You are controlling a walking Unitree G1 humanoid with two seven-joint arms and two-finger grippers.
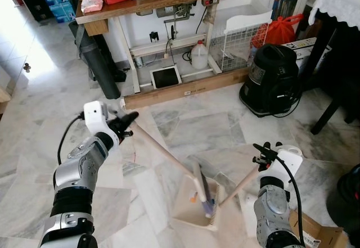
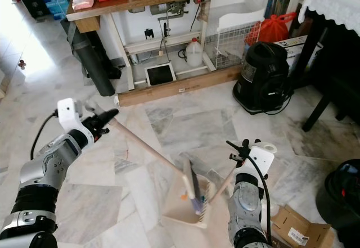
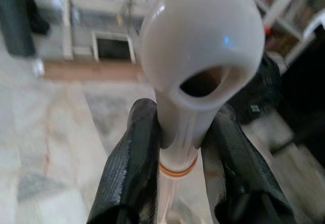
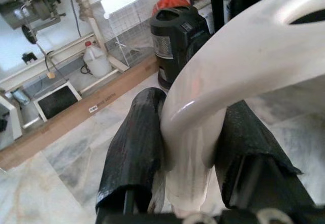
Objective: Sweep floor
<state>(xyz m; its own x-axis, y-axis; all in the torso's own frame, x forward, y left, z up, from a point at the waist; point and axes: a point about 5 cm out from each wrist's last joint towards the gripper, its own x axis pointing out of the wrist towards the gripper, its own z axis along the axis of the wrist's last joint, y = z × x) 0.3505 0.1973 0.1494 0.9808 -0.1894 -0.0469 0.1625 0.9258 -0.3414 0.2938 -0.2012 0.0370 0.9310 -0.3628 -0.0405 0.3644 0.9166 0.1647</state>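
My left gripper (image 1: 126, 121) is shut on the top of a broom's pale wooden handle (image 1: 163, 149), just under its white cap (image 3: 203, 46). The handle slants down and right to the broom head (image 1: 205, 194), which rests in a cream dustpan (image 1: 188, 208) on the marble floor between my arms. My right gripper (image 1: 264, 152) is shut on the dustpan's white looped grip (image 4: 228, 66), from which a wooden stick (image 1: 239, 185) runs down to the pan. A small orange scrap lies in the pan beside the bristles.
Ahead stands a wooden sewing table (image 1: 157, 0) with a board (image 1: 185, 90) along its base and a black cylinder (image 1: 98, 62) leaning at its left. A black vacuum cleaner (image 1: 273, 79) and a dark table leg (image 1: 332, 102) are at right. A cardboard box (image 1: 315, 234) lies near my right arm.
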